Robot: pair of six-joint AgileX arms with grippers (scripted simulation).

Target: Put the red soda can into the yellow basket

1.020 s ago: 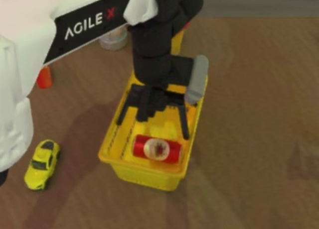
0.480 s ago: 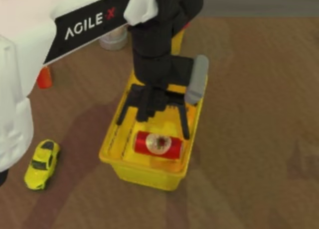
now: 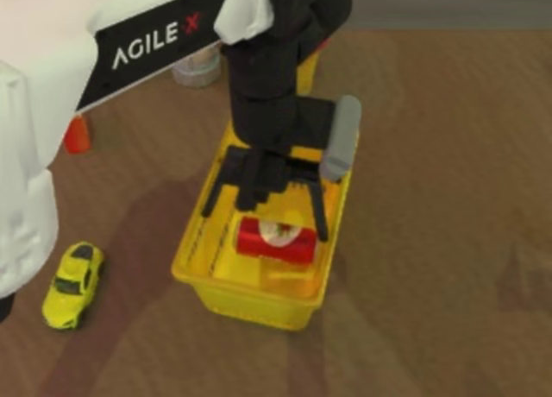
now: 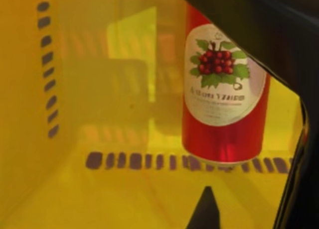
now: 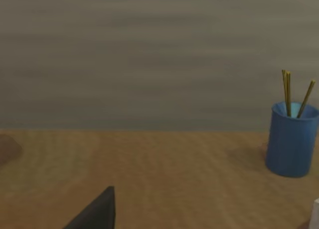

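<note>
The two dark fingers [image 3: 320, 209] of the left gripper [image 3: 264, 209] are being held wide apart above the inside of the yellow basket [image 3: 191, 267], with nothing gripped between them. One finger is hanging along the basket's left wall and the other near its right wall. The red soda can [image 3: 278, 239] is lying on its side on the basket floor, just below the fingers and partly hidden under the gripper body in the top view. In the left wrist view the can [image 4: 224, 97] is seen free of the fingers, its white label with a berry picture facing the camera, and the basket's slotted yellow wall [image 4: 47, 69] is filling the rest of the picture. The left arm [image 3: 147, 39], white with a black band, is reaching in from the table's left side over the basket's far end.

Outside the basket, a yellow toy car [image 3: 72, 284] is sitting well apart on the left of the table, and a small orange object [image 3: 77, 135] is partly covered by the arm.

The right gripper is not seen in the top view; only one dark tip [image 5: 97, 211] is showing in the right wrist view, so its finger state cannot be told. A blue cup [image 5: 290, 139] with yellow sticks is standing on the table there.
</note>
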